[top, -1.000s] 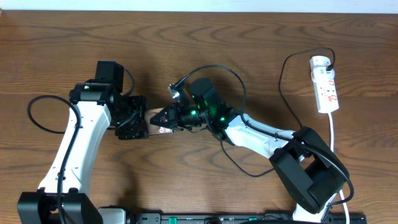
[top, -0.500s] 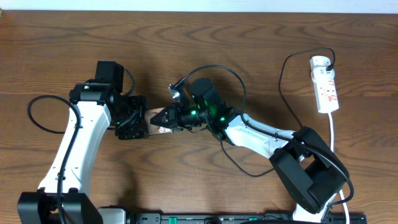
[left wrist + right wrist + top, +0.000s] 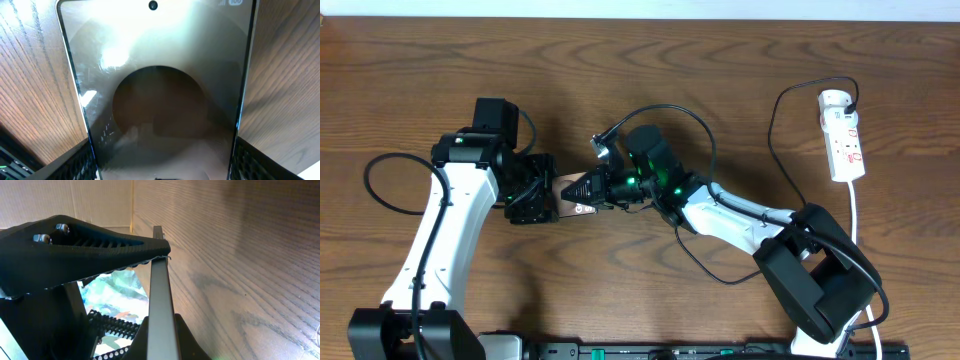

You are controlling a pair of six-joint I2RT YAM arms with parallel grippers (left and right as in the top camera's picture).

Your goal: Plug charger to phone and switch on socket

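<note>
The phone (image 3: 572, 183) is held off the table between both grippers at the centre of the overhead view. My left gripper (image 3: 548, 190) is shut on its left end. In the left wrist view the phone's glossy face (image 3: 160, 75) fills the frame between the fingers (image 3: 160, 167). My right gripper (image 3: 590, 188) is shut on its right end. The right wrist view shows the phone edge-on (image 3: 159, 290) pinched in the jaws (image 3: 160, 332). The charger cable (image 3: 775, 130) runs from a black plug in the socket (image 3: 844, 140) round under the right arm toward the right gripper.
The socket's white cord (image 3: 856, 225) runs down the right side toward the front edge. The charger cable loops under the right arm (image 3: 740, 215). A thicker black robot cable (image 3: 375, 185) arcs left of the left arm. The table is brown wood.
</note>
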